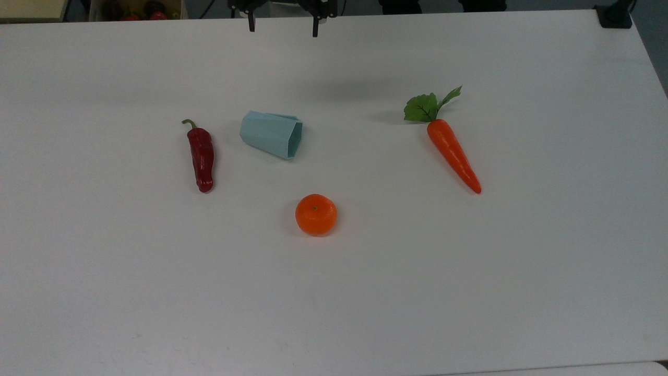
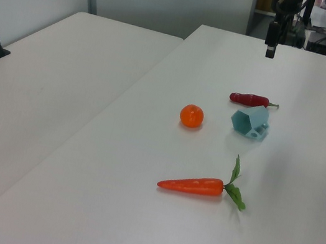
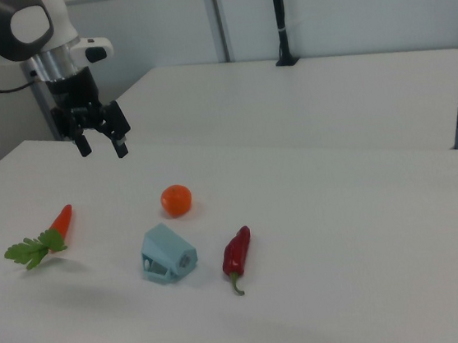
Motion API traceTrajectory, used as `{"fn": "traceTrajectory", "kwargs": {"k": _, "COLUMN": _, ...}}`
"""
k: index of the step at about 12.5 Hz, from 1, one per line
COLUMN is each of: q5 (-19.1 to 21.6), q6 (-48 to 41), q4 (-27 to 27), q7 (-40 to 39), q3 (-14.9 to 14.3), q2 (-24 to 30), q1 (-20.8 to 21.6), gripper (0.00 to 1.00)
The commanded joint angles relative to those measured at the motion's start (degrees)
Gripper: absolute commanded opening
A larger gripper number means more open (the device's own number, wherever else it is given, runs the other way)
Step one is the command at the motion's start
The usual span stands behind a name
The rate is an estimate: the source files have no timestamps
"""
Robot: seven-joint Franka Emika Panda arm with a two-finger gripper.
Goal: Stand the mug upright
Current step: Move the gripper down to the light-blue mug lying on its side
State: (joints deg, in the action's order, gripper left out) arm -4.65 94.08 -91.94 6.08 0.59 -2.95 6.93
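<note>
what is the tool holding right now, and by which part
Nothing. The tool hangs open above the table with bare space between its fingers. The mug lies on its side on the table, untouched and well apart from it.

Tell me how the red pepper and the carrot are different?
The red pepper is dark red, while the carrot is bright orange. The red pepper has just a thin curled green stem, but the carrot has a bunch of green leaves. The red pepper lies close beside the mug, while the carrot lies off on its own on the top view's right. Both lie flat on the white table, long and pointed.
</note>
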Motion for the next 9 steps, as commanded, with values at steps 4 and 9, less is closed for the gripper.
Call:
{"fn": "traceTrajectory", "kwargs": {"k": 4, "q5": 1.13, "q6": 1.46, "q4": -2.45, "q7": -0.81, "q3": -0.51, "q2": 1.72, "q1": 0.27, "gripper": 1.0}}
{"fn": "traceTrajectory", "kwargs": {"k": 9, "q5": 0.08, "q6": 1.54, "q4": -2.27, "q7": 0.51, "q3": -0.16, "q2": -1.87, "q1": 1.06, "gripper": 1.0}}
